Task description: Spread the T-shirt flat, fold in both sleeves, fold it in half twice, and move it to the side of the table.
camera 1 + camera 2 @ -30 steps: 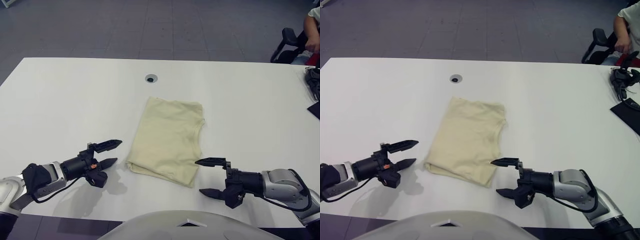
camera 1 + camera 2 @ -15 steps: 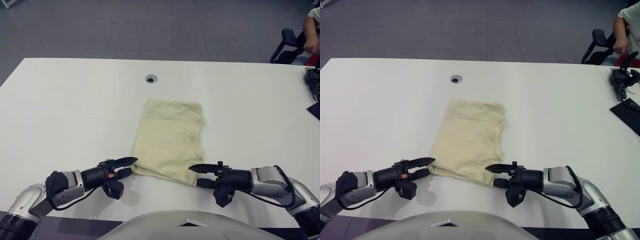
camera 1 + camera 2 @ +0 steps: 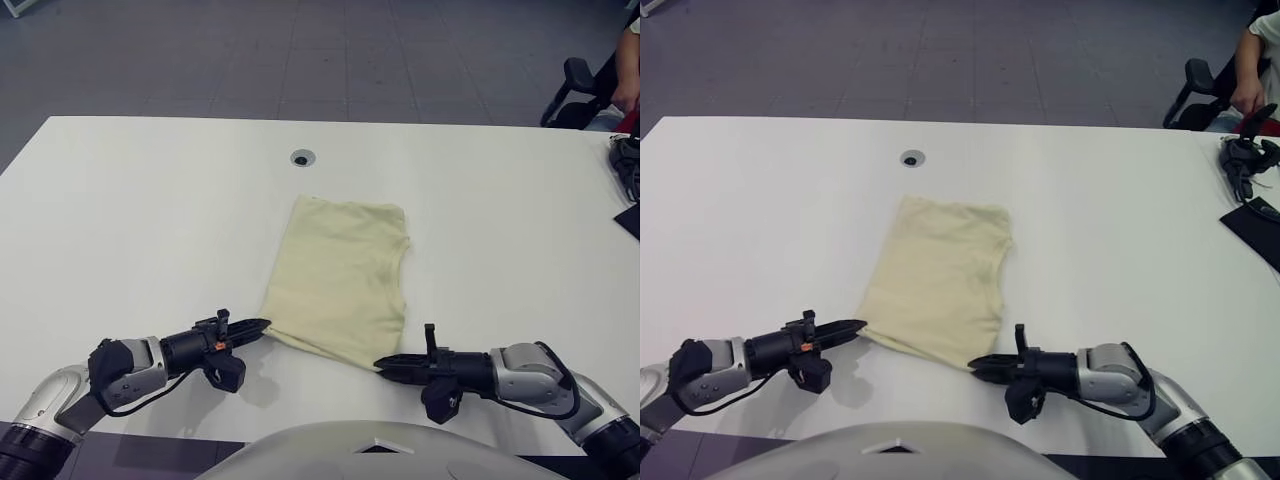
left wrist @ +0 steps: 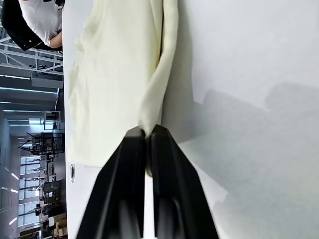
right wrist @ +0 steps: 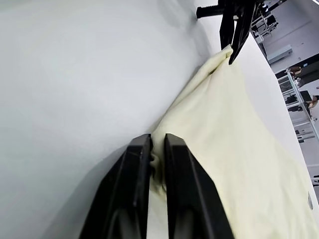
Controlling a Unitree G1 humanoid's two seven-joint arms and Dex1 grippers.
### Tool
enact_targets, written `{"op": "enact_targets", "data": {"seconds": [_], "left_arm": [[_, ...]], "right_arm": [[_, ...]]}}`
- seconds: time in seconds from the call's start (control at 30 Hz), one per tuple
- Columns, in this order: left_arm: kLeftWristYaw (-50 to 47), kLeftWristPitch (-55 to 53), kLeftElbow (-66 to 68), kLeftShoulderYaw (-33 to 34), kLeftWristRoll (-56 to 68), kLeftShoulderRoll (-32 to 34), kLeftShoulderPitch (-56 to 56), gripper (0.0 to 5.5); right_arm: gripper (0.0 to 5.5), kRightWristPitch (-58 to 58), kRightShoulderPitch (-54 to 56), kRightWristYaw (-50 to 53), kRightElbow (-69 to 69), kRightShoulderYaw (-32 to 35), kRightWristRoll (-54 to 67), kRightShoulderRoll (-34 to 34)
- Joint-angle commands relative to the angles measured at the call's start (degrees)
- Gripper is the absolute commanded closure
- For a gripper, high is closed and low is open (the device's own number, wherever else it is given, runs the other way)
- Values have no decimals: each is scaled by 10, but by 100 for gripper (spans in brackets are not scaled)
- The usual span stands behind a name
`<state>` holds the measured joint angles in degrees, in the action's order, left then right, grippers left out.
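A pale yellow T-shirt (image 3: 343, 272), folded into a long rectangle, lies in the middle of the white table (image 3: 140, 220). My left gripper (image 3: 262, 326) is at the shirt's near left corner, shut on the cloth (image 4: 149, 112). My right gripper (image 3: 384, 366) is at the near right corner, shut on that corner (image 5: 158, 162). Both arms lie low over the table's near edge. In the right wrist view the left gripper (image 5: 233, 47) shows at the far end of the shirt's near hem.
A small round grommet hole (image 3: 302, 157) sits in the table beyond the shirt. Black cables and a dark flat object (image 3: 1252, 190) lie at the far right edge. Bare table surface extends left and right of the shirt.
Both grippers have gone from open beside the shirt to shut on its near corners. The near hem now lies pulled straighter between them.
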<state>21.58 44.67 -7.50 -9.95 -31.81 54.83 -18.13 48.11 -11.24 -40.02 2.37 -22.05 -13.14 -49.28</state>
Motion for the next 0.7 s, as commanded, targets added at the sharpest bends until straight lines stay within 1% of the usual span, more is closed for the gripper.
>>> {"op": "enact_targets", "data": {"seconds": [0.03, 0.07, 0.17, 0.23, 0.3, 0.37, 0.43, 0.5, 0.57, 0.7], "left_arm": [[55, -38, -14, -23, 32, 7, -47, 550], [73, -54, -34, -20, 68, 15, -58, 550], [137, -130, -127, 5, 195, 56, -111, 550], [183, -186, -190, 32, 290, 93, -170, 550], [216, -216, -228, 82, 349, 117, -211, 550], [244, -231, -263, 143, 401, 124, -246, 550], [270, -247, -304, 199, 447, 116, -284, 550], [312, -255, -336, 239, 481, 111, -323, 550], [352, -265, -362, 268, 508, 102, -354, 550], [388, -276, -372, 301, 513, 87, -341, 550]], "right_arm": [[548, -23, 21, -24, -20, 1, 40, -6], [548, -47, 15, -42, -8, -1, 76, -13], [548, -163, -16, -120, 69, -6, 270, -51], [548, -244, -39, -183, 134, 2, 400, -96], [548, -304, -65, -234, 189, 27, 510, -140], [549, -333, -90, -263, 226, 66, 587, -168], [549, -357, -111, -288, 250, 110, 645, -184], [549, -380, -134, -301, 268, 154, 681, -186], [549, -400, -154, -315, 281, 186, 686, -182], [549, -428, -167, -328, 294, 219, 666, -160]]}}
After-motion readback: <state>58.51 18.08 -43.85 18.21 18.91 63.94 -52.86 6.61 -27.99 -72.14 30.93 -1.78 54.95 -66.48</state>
